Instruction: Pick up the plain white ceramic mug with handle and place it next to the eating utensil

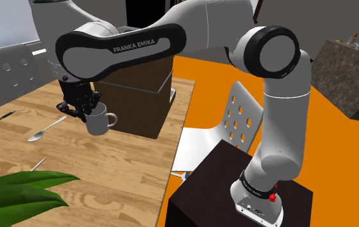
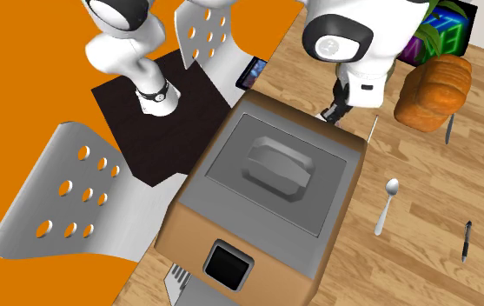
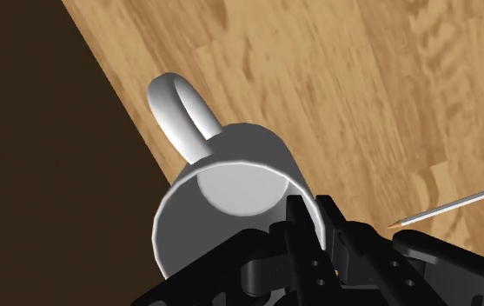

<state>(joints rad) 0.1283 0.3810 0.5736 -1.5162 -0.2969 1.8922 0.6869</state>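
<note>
A: Where's the mug (image 1: pixel 98 121) sitting?
B: It's hanging off the gripper (image 1: pixel 83 109), just beside the box (image 1: pixel 139 84), over the table (image 1: pixel 120 167). The handle's pointing along the box's side. Can't tell whether the base is clearing the wood.
A: Grip?
B: In the wrist view the fingers (image 3: pixel 296 228) are nearly closed, pinching the mug's wall at the rim, one inside and one outside. Nothing else is touching them.
A: Which step are we in?
B: I'm reading it as the carry. The mug's gripped, and the spoon (image 1: pixel 46 129) is lying apart from it, toward the shoulder view's left.
A: How should it be running?
B: The rim pinch is off-centre, so I'm expecting the mug to want to swing. I'd be moving slowly, holding the wrist level, and lifting clear of the table before traversing. Then I'd be aiming for bare wood just beside the spoon, not over it, and lowering until the base is sitting flat before opening.
A: Hazards?
B: The pen (image 1: pixel 0 118) is lying further left, and a thin grey tip (image 3: pixel 457 204) is showing near the fingers; can't tell what it is. I'd be steering round both.
</note>
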